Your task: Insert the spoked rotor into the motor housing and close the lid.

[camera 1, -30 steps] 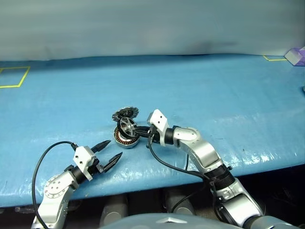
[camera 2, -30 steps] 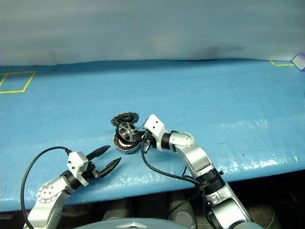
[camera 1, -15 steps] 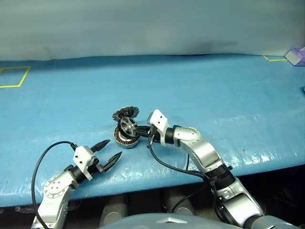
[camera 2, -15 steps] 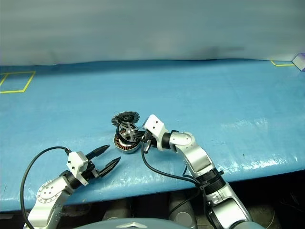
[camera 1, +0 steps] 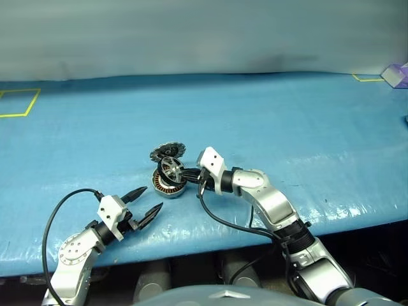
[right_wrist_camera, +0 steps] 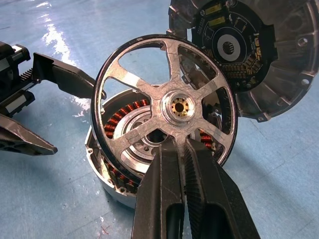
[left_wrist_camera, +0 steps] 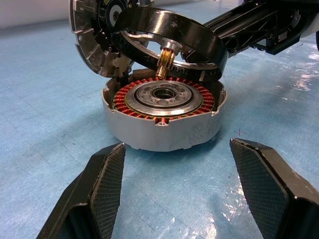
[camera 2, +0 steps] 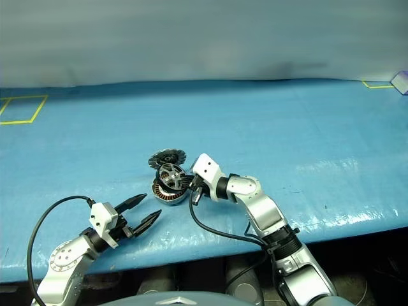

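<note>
- A blue, slightly glossy table cover [camera 1: 287, 127] spans the whole work surface.
- A yellow tape square [camera 1: 18, 102] marks its far left part.
- A yellow tape corner [camera 1: 364, 78] sits at the far right.
- A small lilac box [camera 1: 398, 74] lies beside that corner.
- A pale wall [camera 1: 191, 32] rises behind.

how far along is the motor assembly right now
Done: the right claw has the spoked rotor pinched by a spoke. In hand: it holds the rotor tilted just above the motor housing, not seated. Left: seat it, then fit the lid, leaning behind the housing. The left claw waits open.
</note>
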Robot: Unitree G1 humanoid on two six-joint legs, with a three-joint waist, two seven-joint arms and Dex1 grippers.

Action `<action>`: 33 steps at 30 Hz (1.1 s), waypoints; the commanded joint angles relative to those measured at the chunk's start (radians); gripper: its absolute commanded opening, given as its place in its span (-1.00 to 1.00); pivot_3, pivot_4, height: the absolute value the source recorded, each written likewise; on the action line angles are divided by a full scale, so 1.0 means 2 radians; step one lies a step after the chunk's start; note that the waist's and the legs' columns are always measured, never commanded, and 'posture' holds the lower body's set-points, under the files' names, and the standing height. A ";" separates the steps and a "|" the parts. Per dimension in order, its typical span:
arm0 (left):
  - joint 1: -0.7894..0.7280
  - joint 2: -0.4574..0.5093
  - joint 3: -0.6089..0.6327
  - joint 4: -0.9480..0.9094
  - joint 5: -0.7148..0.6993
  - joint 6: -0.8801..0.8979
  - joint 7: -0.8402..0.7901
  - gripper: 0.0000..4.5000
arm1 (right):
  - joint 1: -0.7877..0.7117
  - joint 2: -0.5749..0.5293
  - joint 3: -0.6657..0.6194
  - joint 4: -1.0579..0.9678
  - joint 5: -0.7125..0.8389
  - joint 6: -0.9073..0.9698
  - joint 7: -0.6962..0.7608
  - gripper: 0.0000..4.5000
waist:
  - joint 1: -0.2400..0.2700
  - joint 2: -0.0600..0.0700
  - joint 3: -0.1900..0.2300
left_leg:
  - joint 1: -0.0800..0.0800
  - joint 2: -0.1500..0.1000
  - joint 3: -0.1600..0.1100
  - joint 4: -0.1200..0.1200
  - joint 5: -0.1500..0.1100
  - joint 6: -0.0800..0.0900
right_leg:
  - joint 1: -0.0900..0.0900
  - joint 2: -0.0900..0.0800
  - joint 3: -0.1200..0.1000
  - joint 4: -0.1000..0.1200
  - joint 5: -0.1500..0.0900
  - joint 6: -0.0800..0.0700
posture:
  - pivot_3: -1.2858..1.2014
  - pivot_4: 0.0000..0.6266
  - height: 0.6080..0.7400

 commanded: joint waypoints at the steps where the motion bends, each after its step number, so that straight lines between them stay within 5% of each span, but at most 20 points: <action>1: 0.001 0.000 0.002 0.000 0.002 -0.010 0.001 0.63 | -0.002 0.004 -0.004 -0.012 0.000 -0.009 -0.005 -1.00 | 0.000 0.000 0.000 | 0.000 0.000 0.000 0.000 0.000 0.000 | 0.000 0.000 0.000 0.000 0.000 0.000 | 0.03 -0.52 1.00; 10: 0.003 -0.003 0.001 0.002 0.004 -0.013 0.003 0.63 | -0.004 -0.001 -0.001 -0.014 0.004 -0.002 0.004 -1.00 | 0.000 0.000 0.000 | 0.000 0.000 0.000 0.000 0.000 0.000 | 0.000 0.000 0.000 0.000 0.000 0.000 | 0.03 -0.52 1.00; 14: 0.002 -0.003 0.000 0.003 0.005 -0.013 0.002 0.63 | -0.005 0.002 -0.003 -0.014 -0.003 -0.012 -0.004 -0.52 | 0.000 0.000 0.000 | 0.000 0.000 0.000 0.000 0.000 0.000 | 0.000 0.000 0.000 0.000 0.000 0.000 | 0.03 -0.52 1.00; 33: 0.000 -0.002 0.000 0.004 0.005 -0.014 0.002 0.63 | -0.014 0.013 -0.031 0.001 -0.004 -0.005 -0.049 -0.60 | 0.000 0.000 0.000 | 0.000 0.000 0.000 0.000 0.000 0.000 | 0.000 0.000 0.000 0.000 0.000 0.000 | 0.03 -0.52 1.00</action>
